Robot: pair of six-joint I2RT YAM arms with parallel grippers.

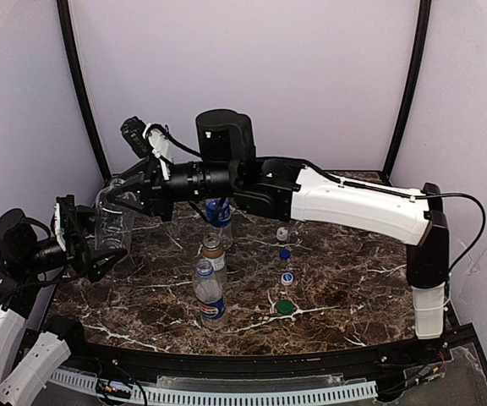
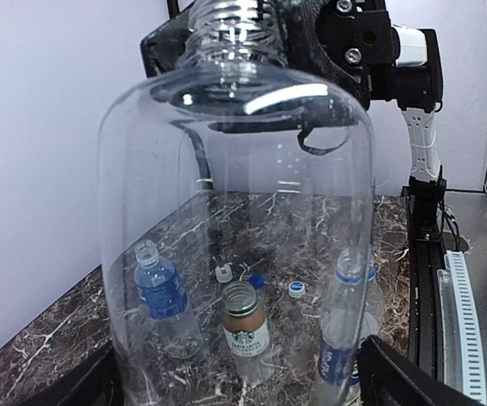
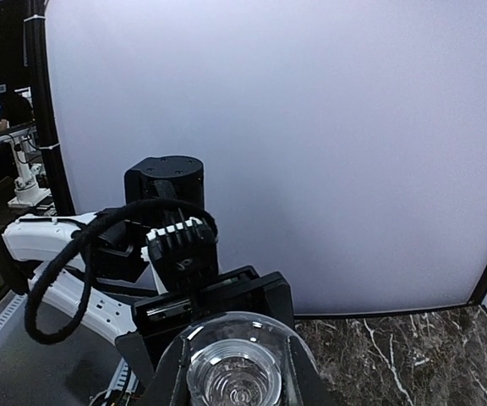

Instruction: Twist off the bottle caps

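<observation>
My left gripper [image 1: 98, 244] is opening to let go of the lower body of the plain clear bottle [image 1: 113, 218], up above the table's left side. My right gripper [image 1: 132, 200] reaches across and is shut on that bottle's open threaded neck [image 3: 231, 381], one finger [image 3: 161, 372] on each side. The blue-label bottle [image 1: 219, 211], the brown bottle [image 1: 214, 253] and the logo bottle [image 1: 210, 294] stand uncapped mid-table. The white cap [image 1: 282, 234], blue cap [image 1: 285, 253], blue-and-white cap [image 1: 287, 277] and green cap [image 1: 285, 307] lie loose to their right.
The dark marble table [image 1: 353, 288] ends at a black rail along the near edge [image 1: 252, 359]. Pale curtain walls close the back and sides. The right arm's white forearm [image 1: 353, 207] spans over the back of the table.
</observation>
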